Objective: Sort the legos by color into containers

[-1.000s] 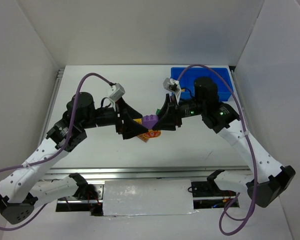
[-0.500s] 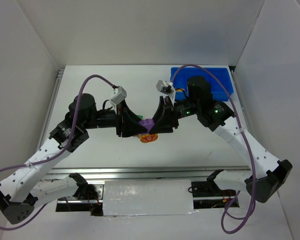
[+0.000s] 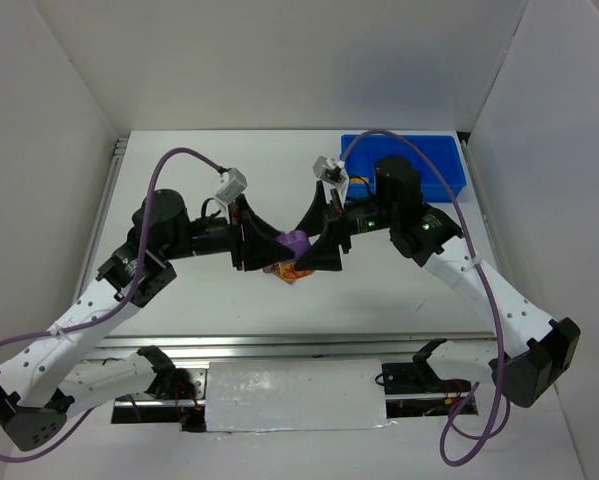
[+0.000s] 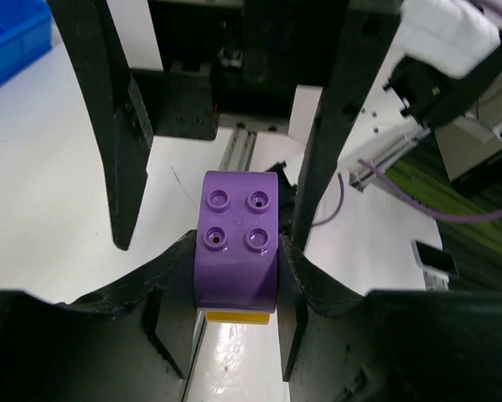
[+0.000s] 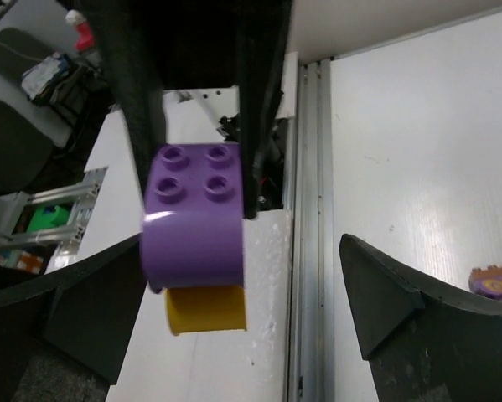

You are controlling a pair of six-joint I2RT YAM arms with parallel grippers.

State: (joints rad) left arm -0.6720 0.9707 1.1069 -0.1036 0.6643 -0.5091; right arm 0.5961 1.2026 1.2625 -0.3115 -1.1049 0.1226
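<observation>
My left gripper [image 3: 277, 250] is shut on a rounded purple lego [image 3: 295, 242] and holds it above the table's middle. In the left wrist view the purple lego [image 4: 238, 243] sits clamped between the fingers of the left gripper [image 4: 238, 255], with a yellow lego [image 4: 238, 316] stuck under it. My right gripper [image 3: 315, 234] faces it, jaws wide apart on either side. Seen from the right wrist, the purple lego [image 5: 196, 226] and the yellow lego [image 5: 207, 308] hang free of the right gripper [image 5: 242, 251]. The blue container stands at the back right, partly behind the right arm.
A brown-orange lego [image 3: 297, 271] lies on the table just below the two grippers; a purple and brown lego shows at the edge of the right wrist view. White walls close in the table on three sides.
The left gripper closed on the purple lego while the right one still held it. The right gripper has now opened and let go of it.
</observation>
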